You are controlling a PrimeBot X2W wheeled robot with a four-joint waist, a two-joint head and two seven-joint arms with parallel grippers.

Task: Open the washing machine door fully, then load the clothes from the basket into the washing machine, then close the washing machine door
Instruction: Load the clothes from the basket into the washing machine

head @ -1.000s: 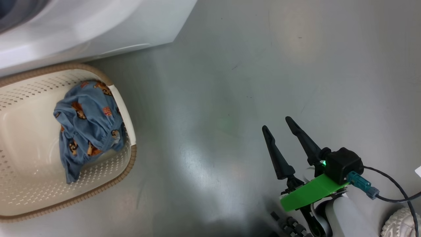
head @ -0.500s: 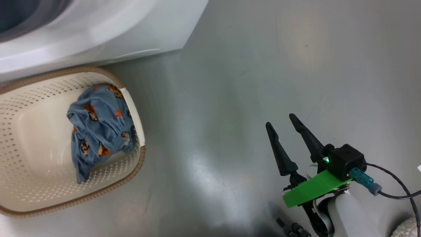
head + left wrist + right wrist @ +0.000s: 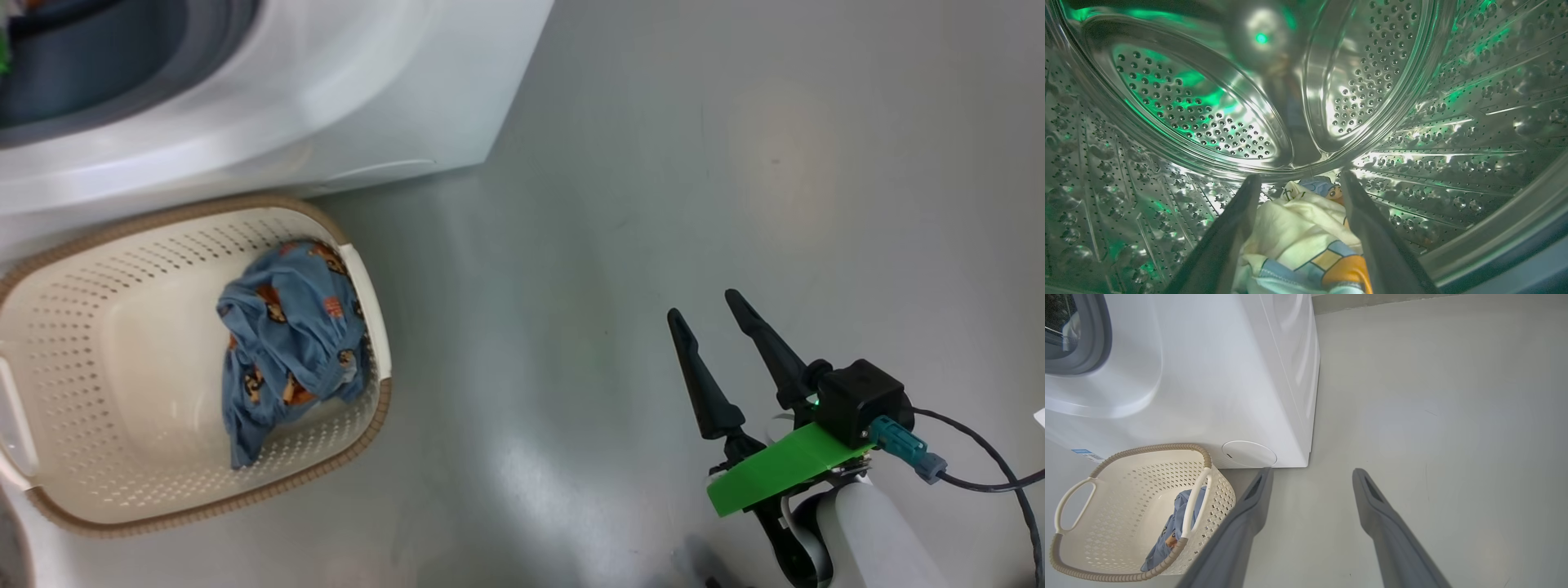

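Left wrist view: the left tool (image 3: 1299,176) is inside the steel drum (image 3: 1208,122), its two dark fingers spread wide and clamped on nothing. A cream garment (image 3: 1294,228) with blue and orange patches lies loose between them on the drum's lower wall.

In the head view, the right tool (image 3: 702,305) hangs over bare grey floor (image 3: 653,163), with its fingers apart and empty. Well apart from it, toward the robot's left, the basket (image 3: 90,351) stands on the floor just in front of the white washing machine (image 3: 367,98).

One blue garment (image 3: 286,343) with orange-brown bear prints is bunched against the basket's right end wall, the end nearer the right tool. The bundle's long axis runs from the machine side toward the robot. It looks soft, crumpled and light.

The next pick likely means reaching down into that end of the basket, and either arm could plausibly do it.
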